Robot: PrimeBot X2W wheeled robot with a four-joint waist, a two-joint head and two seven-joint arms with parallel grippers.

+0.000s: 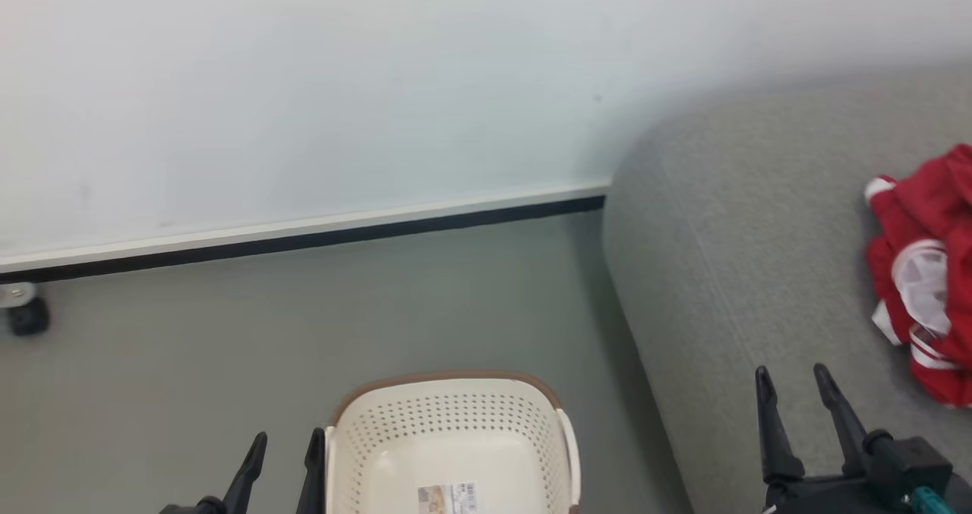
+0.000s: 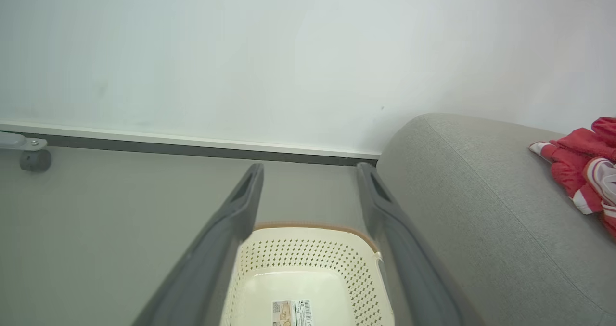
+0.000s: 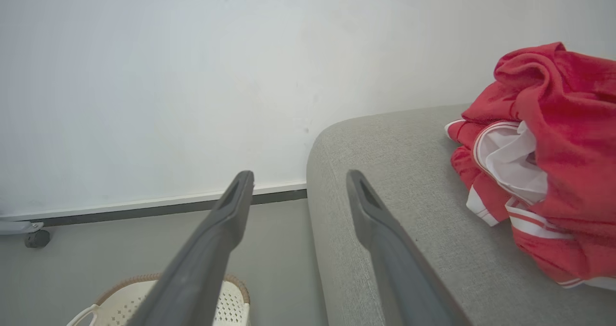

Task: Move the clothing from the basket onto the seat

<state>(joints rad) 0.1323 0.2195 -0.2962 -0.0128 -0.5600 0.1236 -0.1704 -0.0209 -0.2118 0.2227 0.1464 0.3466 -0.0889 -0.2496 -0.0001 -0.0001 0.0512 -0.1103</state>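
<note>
Both pairs of jaws stand apart and hold nothing. The left gripper [image 1: 287, 457], at the lower left of the head view, has smooth, dark, tapered fingers just beside the basket's left wall. The right gripper [image 1: 793, 396], lower right, hovers over the seat [image 1: 714, 271]. The basket [image 1: 456, 411] is cream perforated plastic with a brown rim, cut off by the bottom edge. Its floor bears a label [image 1: 448, 496] too small to read. The clothing [image 1: 919, 210], crumpled red fabric with white stripes, lies on the grey woven seat at the right edge, partly out of frame.
</note>
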